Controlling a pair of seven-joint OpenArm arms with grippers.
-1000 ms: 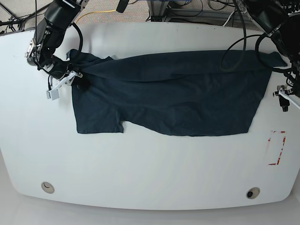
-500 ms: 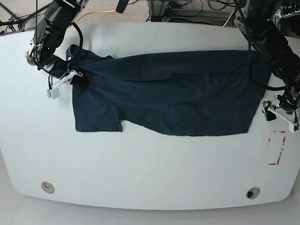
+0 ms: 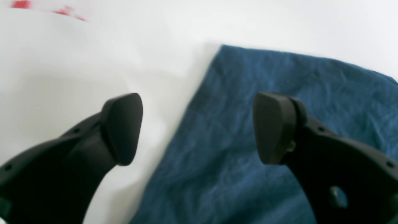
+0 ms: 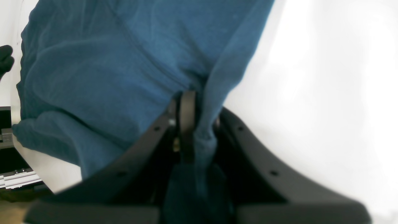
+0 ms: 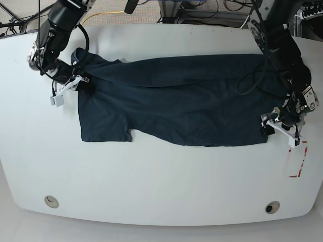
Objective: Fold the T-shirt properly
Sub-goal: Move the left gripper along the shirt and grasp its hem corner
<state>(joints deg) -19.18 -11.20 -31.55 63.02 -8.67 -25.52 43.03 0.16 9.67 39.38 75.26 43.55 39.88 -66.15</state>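
Note:
The dark navy T-shirt [image 5: 181, 98] lies spread across the white table [image 5: 151, 176], one short sleeve [image 5: 103, 128] pointing toward the front left. At the shirt's left end my right gripper [image 5: 82, 83] is shut on a bunched fold of cloth; the right wrist view shows the T-shirt [image 4: 108, 62] pinched in the right gripper [image 4: 192, 124]. My left gripper [image 5: 278, 130] hovers open at the shirt's front right corner. In the left wrist view its fingers [image 3: 121, 129] straddle the edge of the T-shirt [image 3: 236, 174], one over bare table and one over cloth, with nothing between them.
A red rectangular marking [image 5: 298, 159] sits on the table just right of the shirt's corner. Two round holes [image 5: 51, 201] [image 5: 272, 207] lie near the front edge. Cables and equipment [image 5: 202, 10] crowd the space behind the table.
My left arm has swung from the table's right edge inward and forward to the shirt's front right corner, jaws open. The right gripper has stayed clamped on the shirt's left end.

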